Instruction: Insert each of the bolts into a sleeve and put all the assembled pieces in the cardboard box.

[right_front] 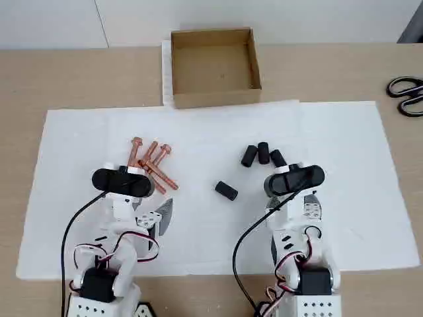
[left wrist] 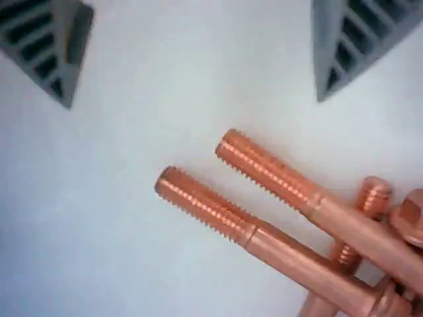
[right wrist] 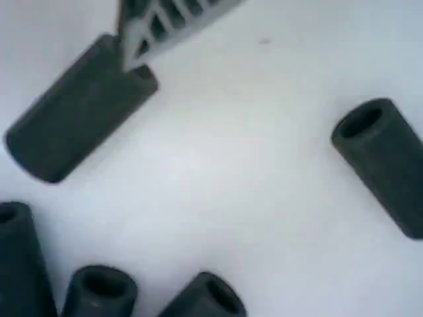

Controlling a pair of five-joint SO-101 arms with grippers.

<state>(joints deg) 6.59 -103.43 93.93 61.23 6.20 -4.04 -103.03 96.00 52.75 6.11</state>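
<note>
White sheet | bolts flat, threads toward left gripper, jaws apart | right gripper state unclear

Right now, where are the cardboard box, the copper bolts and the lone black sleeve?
cardboard box (right_front: 215, 98), high view, its front wall.
copper bolts (right_front: 151, 162), high view, middle of the pile.
lone black sleeve (right_front: 226, 190), high view, its middle.

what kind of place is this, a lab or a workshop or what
Likely a robotics lab bench: two small robot arms at a wooden table, with bolts and sleeves laid on white paper.
</note>
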